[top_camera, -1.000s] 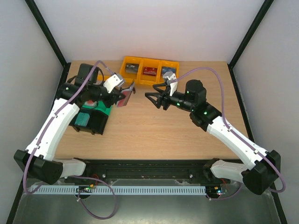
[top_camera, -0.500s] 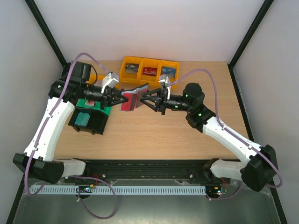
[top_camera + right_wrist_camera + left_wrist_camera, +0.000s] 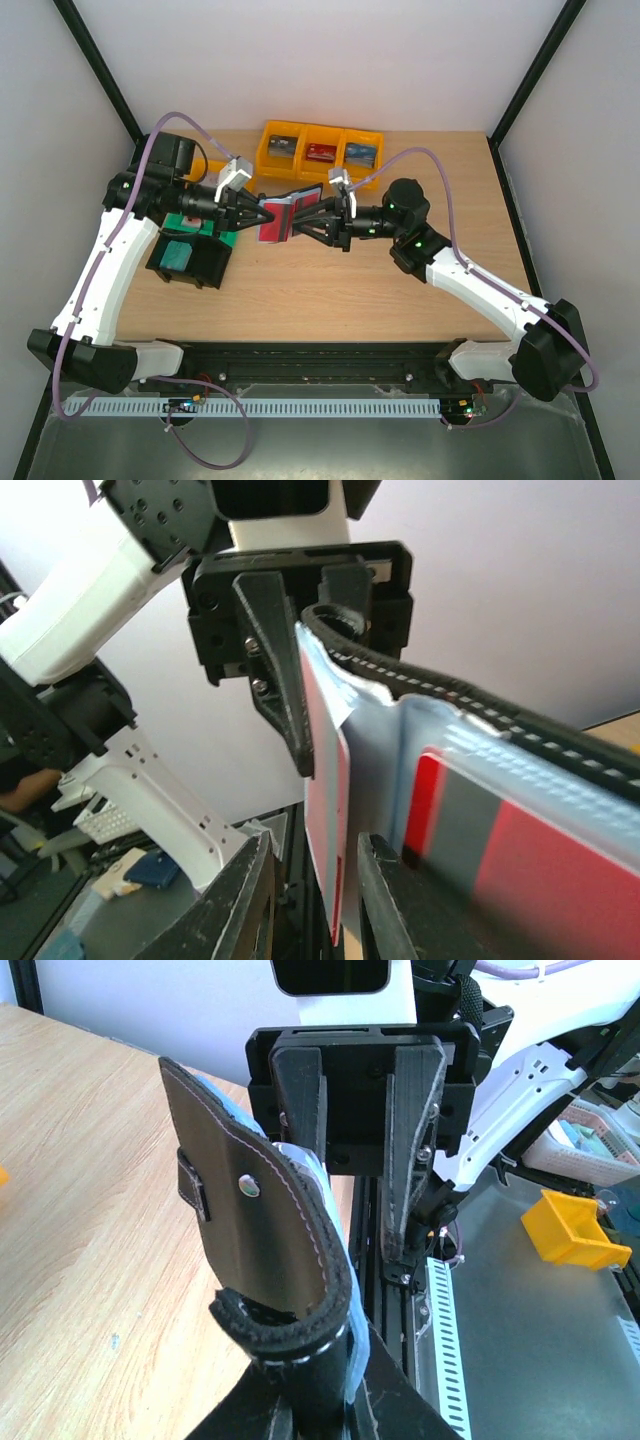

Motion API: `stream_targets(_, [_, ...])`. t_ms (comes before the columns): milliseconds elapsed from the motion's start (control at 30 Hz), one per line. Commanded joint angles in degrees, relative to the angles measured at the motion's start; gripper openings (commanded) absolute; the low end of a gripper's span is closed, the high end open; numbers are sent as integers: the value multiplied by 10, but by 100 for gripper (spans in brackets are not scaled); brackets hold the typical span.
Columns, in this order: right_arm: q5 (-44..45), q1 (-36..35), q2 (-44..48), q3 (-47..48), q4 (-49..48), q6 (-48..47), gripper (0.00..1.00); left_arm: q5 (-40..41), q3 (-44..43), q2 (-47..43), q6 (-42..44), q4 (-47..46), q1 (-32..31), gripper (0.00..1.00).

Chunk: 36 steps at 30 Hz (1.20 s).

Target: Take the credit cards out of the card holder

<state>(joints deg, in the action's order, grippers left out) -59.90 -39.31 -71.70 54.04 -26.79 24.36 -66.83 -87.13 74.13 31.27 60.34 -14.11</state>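
Above the surface (image 3: 350, 290), left jaws clamp the card holder (image 3: 285, 207); right jaws, narrowly open, straddle a red card (image 3: 328, 810): pinch squarely, then draw straight toward 3 o'clock.

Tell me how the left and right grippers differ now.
The left gripper is shut on the card holder; the right gripper has jaws apart, straddling a red card. The left gripper points rightward, the right gripper leftward. Both meet at the holder, mid-air.
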Motion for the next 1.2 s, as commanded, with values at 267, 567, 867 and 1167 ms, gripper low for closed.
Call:
stream_targets(267, [-11,-15,-6,26,-1,-24,23,-24,-8,-2,1,-11,1,2])
stream_targets(567, [-13,-16,-23,35,-48,9,24,-38,-7,-4,23,6,1,2])
stream_targets(867, [-58,-16,-6,26,-167,78,7,-32,-2,-9,8,-6,1,2])
stream_targets(1167, [-46,-16,16,25,-80,11,2,-26,1,-12,8,-6,1,3])
